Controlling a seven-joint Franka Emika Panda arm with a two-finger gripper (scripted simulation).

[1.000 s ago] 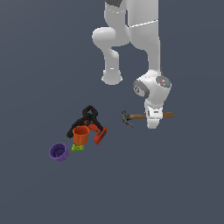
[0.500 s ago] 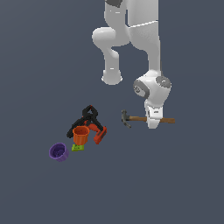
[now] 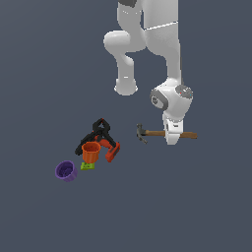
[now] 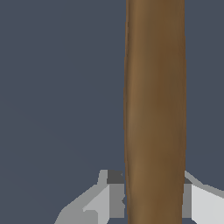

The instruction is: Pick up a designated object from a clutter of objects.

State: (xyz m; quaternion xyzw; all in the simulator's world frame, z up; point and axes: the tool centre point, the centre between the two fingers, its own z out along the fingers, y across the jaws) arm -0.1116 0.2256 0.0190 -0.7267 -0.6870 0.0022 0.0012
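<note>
Between the tool's [image 4: 153, 197] fingers up close, hammer [image 4: 154, 109] handle pinched; dark head only in exterior view.

The white arm reaches down from above, its wrist pointing straight down. The gripper [image 3: 172, 138] sits low over the hammer [image 3: 155, 133], jaws pressed against either side of its brown handle.

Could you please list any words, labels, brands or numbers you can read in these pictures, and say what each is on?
None: no readable text shows on the hammer, the gripper, the orange cup, the purple cup, the black clamp or the green block.
</note>
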